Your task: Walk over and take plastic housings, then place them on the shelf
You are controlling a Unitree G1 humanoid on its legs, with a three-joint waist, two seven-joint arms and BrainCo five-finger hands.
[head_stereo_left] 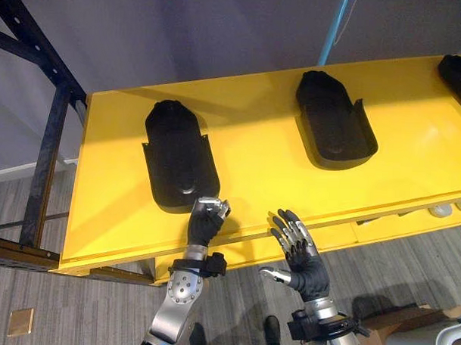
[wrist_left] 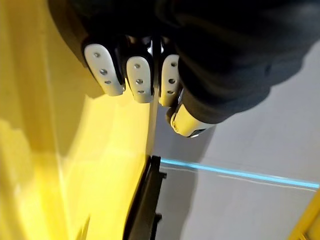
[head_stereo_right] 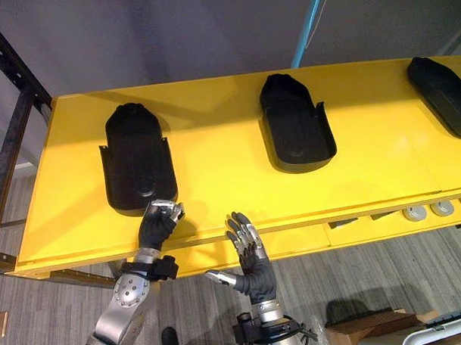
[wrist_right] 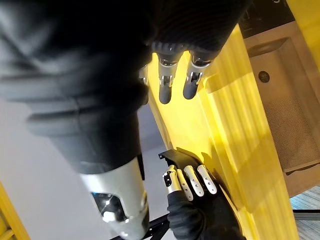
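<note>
Holding my closed, empty left hand at the near rim of the closest housing (head_stereo_left: 178,159) on the table (head_stereo_left: 108,214), right hand (head_stereo_left: 300,249) spread open. Looks light, stiff, kinda slick, so I'd pinch that rim wall.

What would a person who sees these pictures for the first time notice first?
The bright yellow shelf stands out, with black plastic housings on it: the left housing, the middle housing and a third housing at the right edge. The left robot hand curls on the left housing's near corner; the right robot hand is open before the shelf's front edge.
</note>
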